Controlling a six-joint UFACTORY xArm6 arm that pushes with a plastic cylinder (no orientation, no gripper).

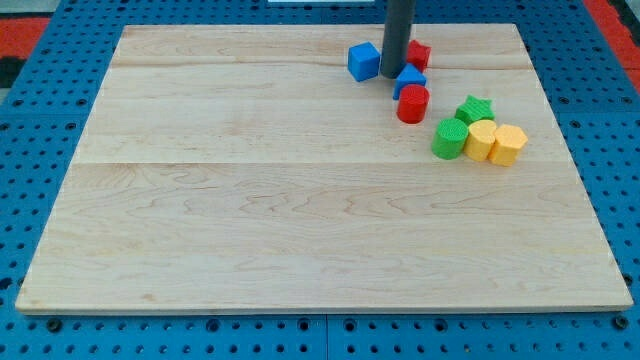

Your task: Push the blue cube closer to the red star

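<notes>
The blue cube point(363, 61) sits near the view's top, a little right of centre. The red star point(419, 54) lies to its right, partly hidden behind the dark rod. My tip point(392, 75) rests on the board between the two, just right of the cube's lower right corner. A second blue block point(410, 79) lies just right of the tip, and a red cylinder point(412, 104) stands right below that block.
A cluster sits at the view's right: a green star point(475, 108), a green cylinder point(450, 138), a yellow block point(482, 139) and a yellow hexagonal block point(508, 144). The wooden board point(300, 200) ends in edges on all sides over a blue pegboard.
</notes>
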